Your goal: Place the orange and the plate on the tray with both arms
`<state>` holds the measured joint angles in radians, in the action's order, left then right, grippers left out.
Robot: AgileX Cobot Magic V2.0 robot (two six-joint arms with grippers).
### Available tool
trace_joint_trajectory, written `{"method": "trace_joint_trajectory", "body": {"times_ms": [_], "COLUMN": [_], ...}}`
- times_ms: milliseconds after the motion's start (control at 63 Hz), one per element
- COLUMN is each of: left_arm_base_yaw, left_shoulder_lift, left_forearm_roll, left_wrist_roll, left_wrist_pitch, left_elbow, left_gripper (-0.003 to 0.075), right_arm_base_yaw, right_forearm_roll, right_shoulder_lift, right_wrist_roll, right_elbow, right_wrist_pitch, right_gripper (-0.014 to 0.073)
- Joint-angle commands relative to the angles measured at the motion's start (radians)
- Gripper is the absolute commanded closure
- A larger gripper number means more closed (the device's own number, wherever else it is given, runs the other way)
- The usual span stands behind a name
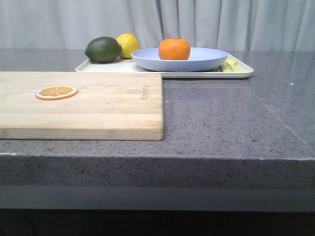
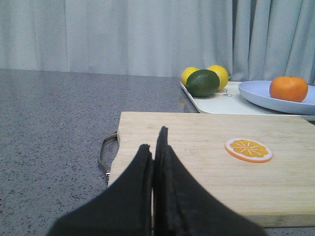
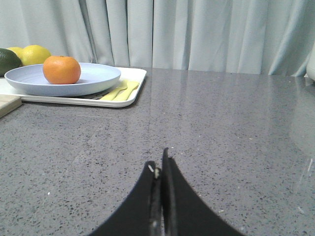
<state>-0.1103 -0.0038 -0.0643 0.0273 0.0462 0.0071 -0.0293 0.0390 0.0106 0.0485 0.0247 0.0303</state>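
The orange [image 1: 174, 49] sits in the pale lavender-blue plate [image 1: 206, 60], and the plate rests on the cream-white tray [image 1: 241, 73] at the back of the table. They also show in the left wrist view as orange [image 2: 288, 88], plate [image 2: 256, 93] and tray [image 2: 216, 104], and in the right wrist view as orange [image 3: 61, 69], plate [image 3: 93, 78] and tray [image 3: 135, 81]. My left gripper [image 2: 153, 140] is shut and empty above the near part of the cutting board. My right gripper [image 3: 158, 164] is shut and empty over bare countertop, well short of the tray. Neither gripper shows in the front view.
A light wooden cutting board [image 1: 108, 105] with a metal handle [image 2: 104, 152] lies front left, an orange slice [image 1: 56, 92] on it. A dark green avocado [image 1: 103, 49] and a lemon [image 1: 129, 44] sit on the tray's left end. Pale yellow cutlery [image 3: 120, 90] lies beside the plate. A curtain hangs behind.
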Motion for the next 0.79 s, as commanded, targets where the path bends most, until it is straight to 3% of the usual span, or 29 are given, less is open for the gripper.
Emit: {"method": "trace_joint_trajectory", "body": {"times_ms": [0, 778], "left_arm_base_yaw": [0.000, 0.014], "left_shoulder_lift": [-0.018, -0.020], "left_forearm_roll": [-0.010, -0.010], "left_wrist_roll": [-0.001, -0.001], "left_wrist_pitch": [-0.080, -0.080], "left_elbow": [0.027, 0.027], "left_gripper": [0.0740, 0.0740], "right_arm_base_yaw": [0.005, 0.005], "right_forearm_roll": [0.013, 0.012], "right_shoulder_lift": [0.019, 0.018], "right_wrist_roll": [0.004, 0.004], "right_elbow": [-0.022, -0.022], "right_wrist_pitch": [-0.089, -0.089], "right_gripper": [0.0659, 0.0659]}}
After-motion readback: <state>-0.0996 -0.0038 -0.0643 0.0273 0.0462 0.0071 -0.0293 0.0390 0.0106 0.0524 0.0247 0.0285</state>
